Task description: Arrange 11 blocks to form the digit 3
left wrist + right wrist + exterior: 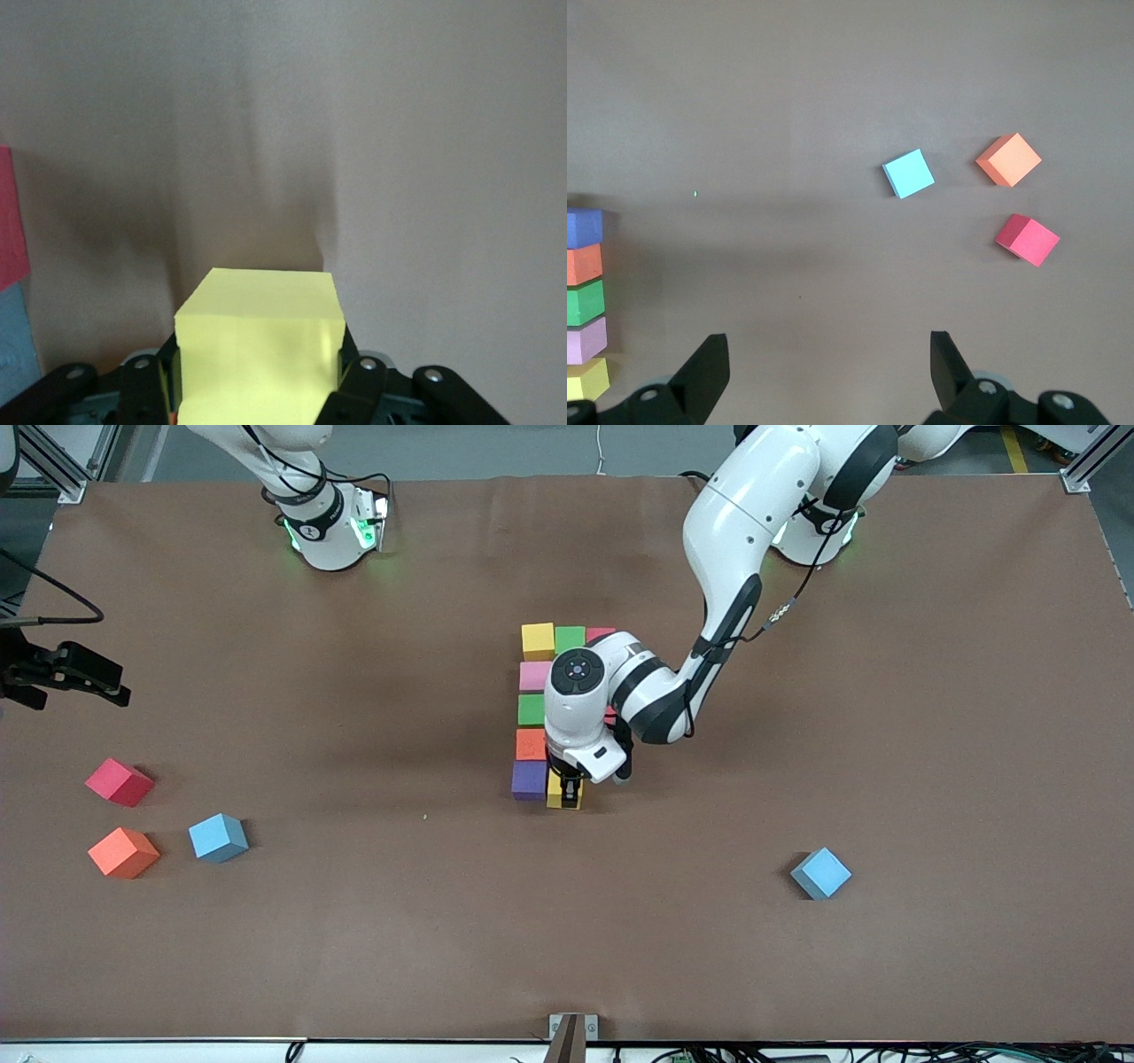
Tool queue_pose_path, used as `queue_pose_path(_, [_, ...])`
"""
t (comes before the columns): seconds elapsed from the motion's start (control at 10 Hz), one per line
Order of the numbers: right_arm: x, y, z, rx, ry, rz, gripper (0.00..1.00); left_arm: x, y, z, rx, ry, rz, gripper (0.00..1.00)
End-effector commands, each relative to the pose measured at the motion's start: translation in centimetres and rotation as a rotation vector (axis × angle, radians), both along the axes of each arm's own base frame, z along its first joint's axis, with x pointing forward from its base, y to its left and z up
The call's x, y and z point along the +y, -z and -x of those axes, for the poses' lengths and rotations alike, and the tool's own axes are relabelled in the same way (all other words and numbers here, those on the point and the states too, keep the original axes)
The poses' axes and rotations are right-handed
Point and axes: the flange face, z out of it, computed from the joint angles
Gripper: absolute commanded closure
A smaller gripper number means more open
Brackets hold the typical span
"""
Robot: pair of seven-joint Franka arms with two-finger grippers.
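at the middle of the table (886,717) you have the part-built digit: a column of yellow block (537,640), pink block (534,677), green block (531,709), orange block (531,744) and purple block (529,779), with a second green block (570,638) and a red block (600,634) beside the top yellow one. your left end effector (567,790) is down beside the purple block, clamped on a second yellow block (261,341). your right end effector (828,372) waits at the right arm's end of the table, fingers wide with nothing between them. near it lie a loose red block (119,782), orange block (123,852) and blue block (218,837). another blue block (820,872) sits alone toward the left arm's end.
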Motion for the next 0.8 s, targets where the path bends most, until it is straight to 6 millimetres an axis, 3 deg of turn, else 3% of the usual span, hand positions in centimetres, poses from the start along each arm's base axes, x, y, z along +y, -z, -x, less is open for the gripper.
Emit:
queue_pose_path(0.0, [0.0,0.0,0.5,0.005,-0.009,0.0,0.0,-0.9,1.5,0.6,0.002,-0.008,-0.001,0.76])
queue_pose_path(0.1, [-0.3,-1.0,1.5,0.002,-0.036,-0.005,0.0,-0.8,1.6,0.6,0.003,-0.008,-0.002,0.65])
queue_pose_path(0.2, [-1.0,-1.3,2.8,-0.001,-0.065,-0.021,0.0,-0.7,1.8,0.6,0.005,-0.007,-0.006,0.28])
queue_pose_path(0.3, [-1.2,-1.3,3.4,-0.022,-0.061,-0.024,0.0,-0.8,1.6,0.6,0.002,-0.004,-0.007,0.0])
queue_pose_path(0.4, [-1.0,-1.2,3.4,-0.023,-0.064,-0.024,0.0,-0.7,1.0,0.5,0.002,-0.006,-0.009,0.0])
queue_pose_path(0.7, [-1.0,-0.9,3.4,-0.026,-0.061,-0.024,0.0,-0.2,-5.3,-0.2,-0.018,-0.003,-0.029,0.0])
